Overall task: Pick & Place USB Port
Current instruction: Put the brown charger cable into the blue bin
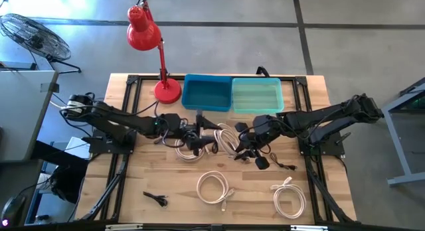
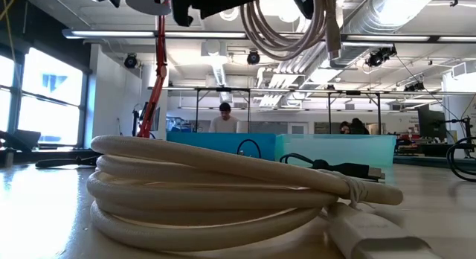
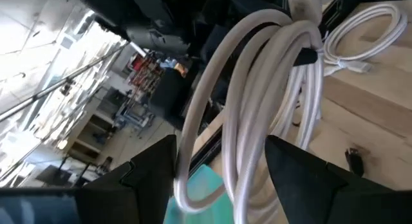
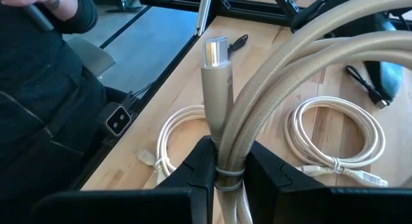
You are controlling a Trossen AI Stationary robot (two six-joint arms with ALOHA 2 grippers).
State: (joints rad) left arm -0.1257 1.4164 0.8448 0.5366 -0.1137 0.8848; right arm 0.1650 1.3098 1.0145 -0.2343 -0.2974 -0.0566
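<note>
A beige coiled USB cable [image 1: 226, 139] hangs in the air between my two grippers over the table's middle; the low view shows its loops [image 2: 286, 24] well above the table. My right gripper [image 1: 244, 146] [image 4: 228, 150] is shut on the coil. My left gripper [image 1: 199, 143] [image 3: 220, 143] is open, one finger on either side of the coil's loops [image 3: 257, 89]. The cable's metal plug [image 4: 215, 51] sticks out past my right fingers. My right gripper pinches the coil's bundled strands between its two fingers at the thin tie [image 4: 222, 171], just behind the plug's beige body [image 4: 217, 95]. It comes from the table's right. The coil is lifted clear of the table. My left gripper: the loops pass between its open fingers [image 3: 158, 169]; I cannot tell whether they touch.
A blue bin [image 1: 207, 93] and a teal bin [image 1: 257, 96] stand at the far edge, beside a red lamp [image 1: 166, 90]. White coiled cables [image 1: 212, 188] [image 1: 289, 194] lie near the front edge, with black cables [image 1: 156, 198] [image 1: 282, 164]. People stand beyond the table [image 2: 224, 117].
</note>
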